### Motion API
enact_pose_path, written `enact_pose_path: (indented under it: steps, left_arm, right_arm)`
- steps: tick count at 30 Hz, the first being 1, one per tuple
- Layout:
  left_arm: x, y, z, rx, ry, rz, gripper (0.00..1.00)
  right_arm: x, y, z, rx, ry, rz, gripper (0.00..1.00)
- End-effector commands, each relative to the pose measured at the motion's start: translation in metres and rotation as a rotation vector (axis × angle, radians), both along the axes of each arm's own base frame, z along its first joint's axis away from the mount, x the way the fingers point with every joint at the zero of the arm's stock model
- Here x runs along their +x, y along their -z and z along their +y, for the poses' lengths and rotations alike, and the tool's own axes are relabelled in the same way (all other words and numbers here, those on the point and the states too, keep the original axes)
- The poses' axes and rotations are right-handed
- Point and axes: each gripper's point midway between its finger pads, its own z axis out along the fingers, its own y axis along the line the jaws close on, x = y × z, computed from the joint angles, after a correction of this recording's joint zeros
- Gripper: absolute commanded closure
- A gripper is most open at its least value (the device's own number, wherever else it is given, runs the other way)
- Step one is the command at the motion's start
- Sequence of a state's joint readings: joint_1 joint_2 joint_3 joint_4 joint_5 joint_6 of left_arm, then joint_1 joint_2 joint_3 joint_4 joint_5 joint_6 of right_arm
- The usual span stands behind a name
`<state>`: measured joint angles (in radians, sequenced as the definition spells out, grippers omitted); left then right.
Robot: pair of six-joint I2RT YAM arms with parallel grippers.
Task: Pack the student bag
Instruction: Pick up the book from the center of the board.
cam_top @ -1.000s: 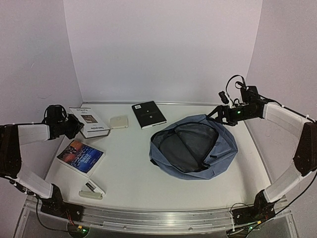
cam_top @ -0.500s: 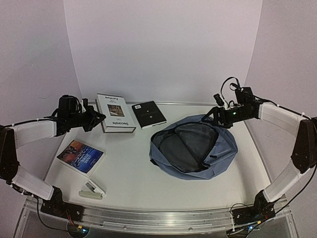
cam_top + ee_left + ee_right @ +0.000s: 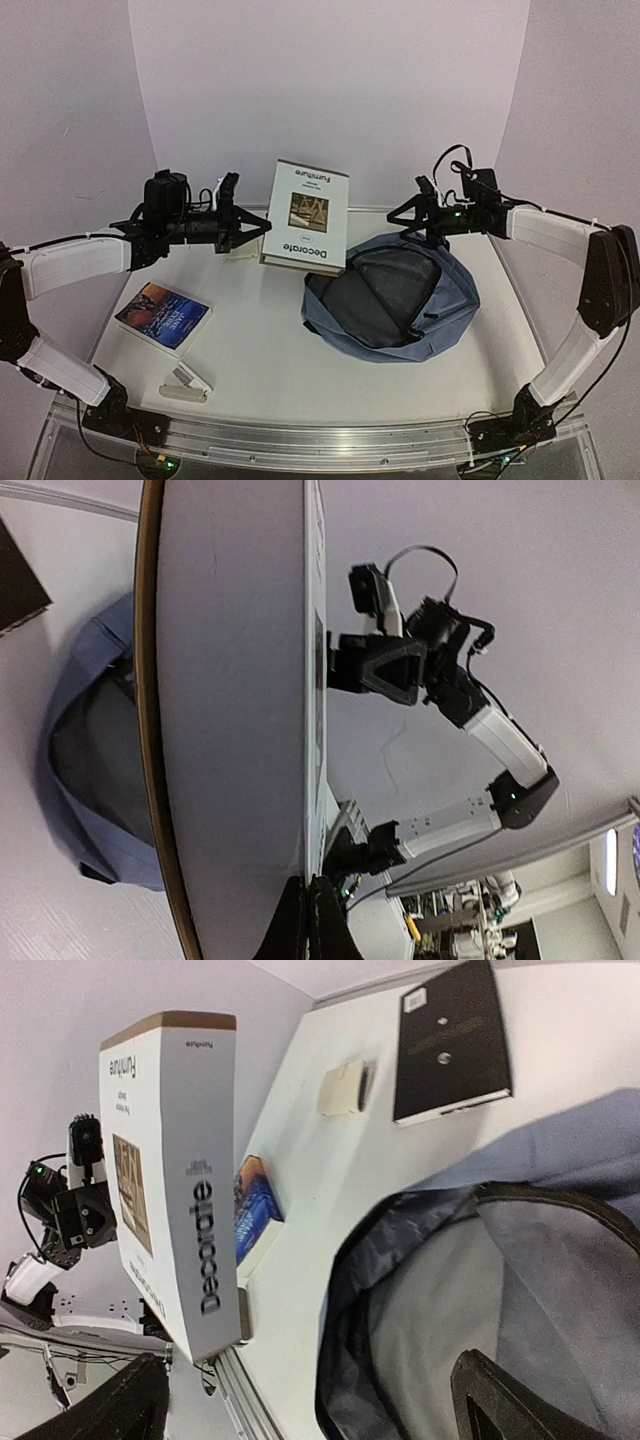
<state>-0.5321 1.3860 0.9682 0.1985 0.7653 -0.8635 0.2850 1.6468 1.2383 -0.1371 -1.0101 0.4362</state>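
I have the white book [image 3: 305, 215] pinched in my left hand [image 3: 252, 228], closed tight on the book's left edge. The book hangs upright in the air at the middle of the overhead frame. The student bag [image 3: 400, 300] lies on the bench [image 3: 270, 350] right of centre, with its zipper mouth gaping and the dark lining showing. My right hand [image 3: 403, 216] hovers spread wide and empty at the bag's upper rim. I cannot tell whether it touches the fabric.

As I judge it, the step in hand is passing this book to my right hand. The grip sits on one edge only, so the book could swing or twist, and I want a slow carry toward the right of the frame.

I plan to tip the book so a narrow edge leads, and to aim at the dark lining rather than the blue flap. The soft rim may fold shut under the book. Once free, the left hand could pinch the upper rim and lift it first, staying out of the book's path. The left hand will let go only once the right hand has hold of the book. The blue book [image 3: 163, 317] at lower left and the black book [image 3: 450, 1045] beyond the bag wait on the bench.
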Motion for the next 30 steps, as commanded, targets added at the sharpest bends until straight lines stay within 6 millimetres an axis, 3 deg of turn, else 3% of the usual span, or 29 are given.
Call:
enact_pose_path:
  steps: [1, 5, 12, 21, 23, 27, 30]
  left_arm:
    - [-0.027, -0.054, -0.030, -0.132, 0.180, -0.150, 1.00]
    - [-0.040, -0.064, -0.042, -0.161, 0.242, -0.168, 1.00]
    - [-0.042, -0.067, -0.047, -0.193, 0.267, -0.150, 1.00]
    - [-0.027, -0.057, -0.051, -0.214, 0.218, -0.103, 0.97]
    - [-0.022, -0.057, -0.047, -0.212, 0.160, -0.114, 0.82]
    - [-0.009, -0.064, -0.028, -0.205, -0.019, -0.165, 0.33]
    - [0.002, -0.065, -0.010, -0.233, -0.163, -0.182, 0.16]
  right_arm:
    - [-0.024, -0.052, 0.033, 0.134, -0.115, -0.152, 0.02]
    - [-0.031, -0.067, 0.042, 0.191, -0.146, -0.169, 0.02]
    - [-0.051, -0.099, 0.054, 0.283, -0.206, -0.218, 0.04]
    - [-0.046, -0.123, 0.054, 0.342, -0.159, -0.188, 0.53]
    - [-0.042, -0.125, 0.053, 0.345, -0.133, -0.182, 0.63]
    - [-0.028, -0.137, 0.048, 0.352, -0.049, -0.213, 0.71]
    - [-0.008, -0.151, 0.037, 0.361, 0.066, -0.245, 0.76]
